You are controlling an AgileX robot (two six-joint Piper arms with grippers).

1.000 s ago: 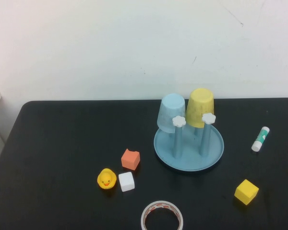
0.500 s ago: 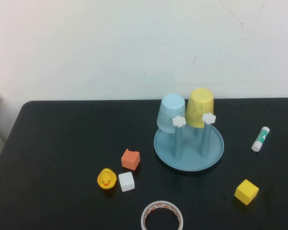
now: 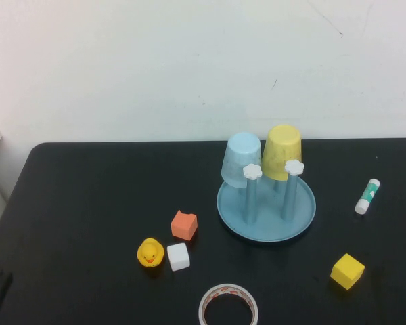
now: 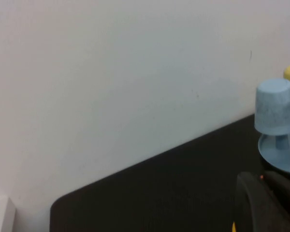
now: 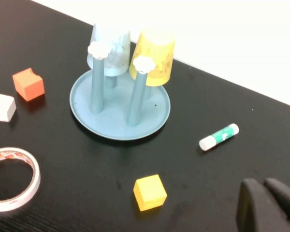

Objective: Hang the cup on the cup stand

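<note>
Left gripper (image 4: 261, 203) and right gripper (image 5: 270, 205) sit high, apparently closed and empty, well clear of the cup stand (image 3: 266, 210).

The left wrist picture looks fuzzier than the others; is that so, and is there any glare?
Left wrist view: soft throughout, the pale blue cup grainy, the left end effector a dark blur. Right wrist view: sharper; the yellow cup glows, lit through; right end effector shut. High view: even light, faint shadows under the cup stand.

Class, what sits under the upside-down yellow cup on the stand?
The yellow cup covers a rear post of the cup stand; that post's top is hidden inside. Both grippers are shut, away.
</note>
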